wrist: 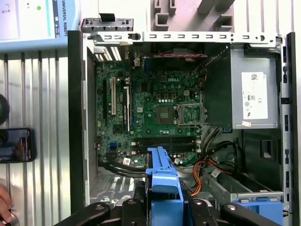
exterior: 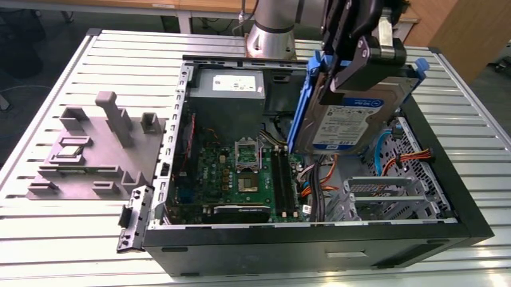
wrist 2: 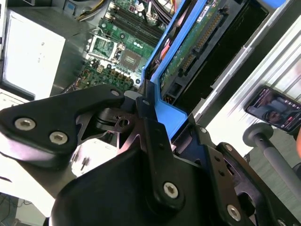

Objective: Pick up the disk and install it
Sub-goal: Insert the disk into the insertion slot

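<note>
In the clenched black gripper (exterior: 369,66) hangs the flat grey disk (exterior: 349,122), framed in blue plastic. Below, the open metal case (exterior: 319,239) sits partly hidden.

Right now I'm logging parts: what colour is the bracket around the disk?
Blue bracket around the disk, best seen in the exterior view.

Silver-grey disk (exterior: 357,100), white-and-blue label (exterior: 347,128), blue bracket (exterior: 302,109); green motherboard (exterior: 231,173); black case (exterior: 319,244)
</note>
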### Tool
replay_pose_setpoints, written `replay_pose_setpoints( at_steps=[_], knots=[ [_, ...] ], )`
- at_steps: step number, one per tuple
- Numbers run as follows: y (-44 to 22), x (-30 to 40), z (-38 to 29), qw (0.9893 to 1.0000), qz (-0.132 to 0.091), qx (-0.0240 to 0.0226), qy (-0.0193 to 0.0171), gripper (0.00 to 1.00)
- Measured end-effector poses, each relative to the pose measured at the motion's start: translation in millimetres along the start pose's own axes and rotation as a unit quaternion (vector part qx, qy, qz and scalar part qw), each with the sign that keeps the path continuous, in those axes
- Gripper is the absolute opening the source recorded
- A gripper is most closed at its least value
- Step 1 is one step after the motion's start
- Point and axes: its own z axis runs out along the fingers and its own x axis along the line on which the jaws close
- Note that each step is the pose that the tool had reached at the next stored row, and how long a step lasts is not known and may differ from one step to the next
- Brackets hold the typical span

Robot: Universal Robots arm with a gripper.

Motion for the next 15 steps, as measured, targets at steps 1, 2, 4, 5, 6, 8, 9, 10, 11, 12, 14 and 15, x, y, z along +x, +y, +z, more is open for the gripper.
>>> replay_pose_setpoints(
  at_steps=[1, 2, 4, 5, 6, 8, 9, 10, 11, 12, 14, 15],
  knots=[
    [-2.5, -0.1, 0.2, 1.0000, 0.000, 0.0000, 0.0001, 0.37],
    [-5.3, -0.1, 0.5, 1.0000, 0.000, 0.0000, 0.0001, 0.37],
    [-12.5, -0.4, 1.1, 1.0000, 0.000, -0.0001, 0.0001, 0.37],
    [-16.1, -0.5, 1.3, 1.0000, 0.000, -0.0001, 0.0001, 0.37],
    [-19.0, -0.6, 1.5, 1.0000, 0.000, -0.0001, 0.0001, 0.37],
    [-22.2, 0.2, 1.9, 1.0000, 0.000, -0.0002, 0.0003, 0.37],
    [-22.8, 1.3, 2.3, 1.0000, 0.000, -0.0002, 0.0002, 0.37],
    [-23.2, 2.7, 2.7, 1.0000, 0.000, -0.0001, 0.0001, 0.37],
    [-23.5, 4.8, 3.0, 1.0000, 0.000, -0.0002, 0.0002, 0.37],
    [-23.7, 7.2, 3.4, 1.0000, 0.000, -0.0002, 0.0001, 0.37],
    [-25.0, 11.5, 4.2, 1.0000, 0.000, -0.0002, 0.0001, 0.37],
    [-26.3, 13.0, 4.5, 1.0000, 0.000, -0.0002, 0.0002, 0.37]
  ],
)
